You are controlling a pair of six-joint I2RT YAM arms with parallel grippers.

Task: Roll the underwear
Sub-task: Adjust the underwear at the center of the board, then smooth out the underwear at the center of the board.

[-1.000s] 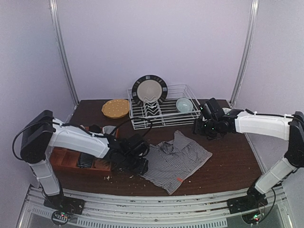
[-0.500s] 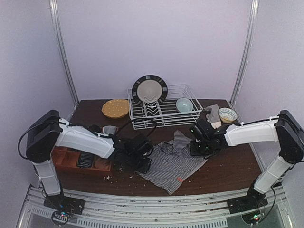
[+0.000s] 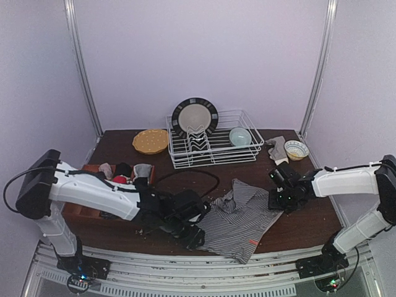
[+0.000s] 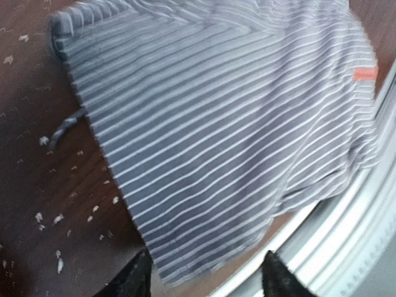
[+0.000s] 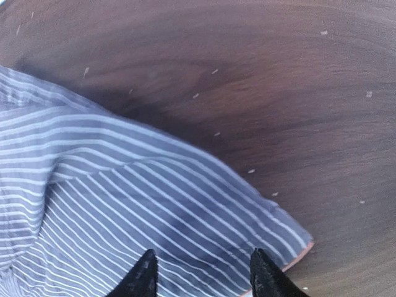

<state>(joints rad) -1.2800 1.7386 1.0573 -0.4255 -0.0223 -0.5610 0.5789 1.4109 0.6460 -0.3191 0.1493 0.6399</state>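
The dark underwear with fine white stripes (image 3: 238, 216) lies spread on the brown table near the front edge, with a small orange label (image 3: 250, 242). My left gripper (image 3: 193, 235) is low at its left front corner. In the left wrist view (image 4: 204, 281) it is open, and the cloth's (image 4: 216, 124) edge lies between the two fingers. My right gripper (image 3: 277, 201) is at the cloth's right corner, open, with its fingers (image 5: 203, 275) straddling the striped cloth (image 5: 124, 210). Other underwear, red, black and grey (image 3: 122, 172), sits in a wooden box.
The wooden box (image 3: 80, 209) stands at the left. A white dish rack (image 3: 213, 148) at the back holds a plate (image 3: 195, 116) and a pale blue bowl (image 3: 240, 136). A yellow dish (image 3: 150, 141), a small bowl (image 3: 296, 149) and a grey cloth (image 3: 278, 148) lie nearby. Crumbs dot the table. A metal rail (image 4: 346, 247) runs close along the front.
My right gripper came down from the back left onto the striped underwear's right corner. My left gripper moved forward and right. The striped underwear shifted right and toward the front edge.
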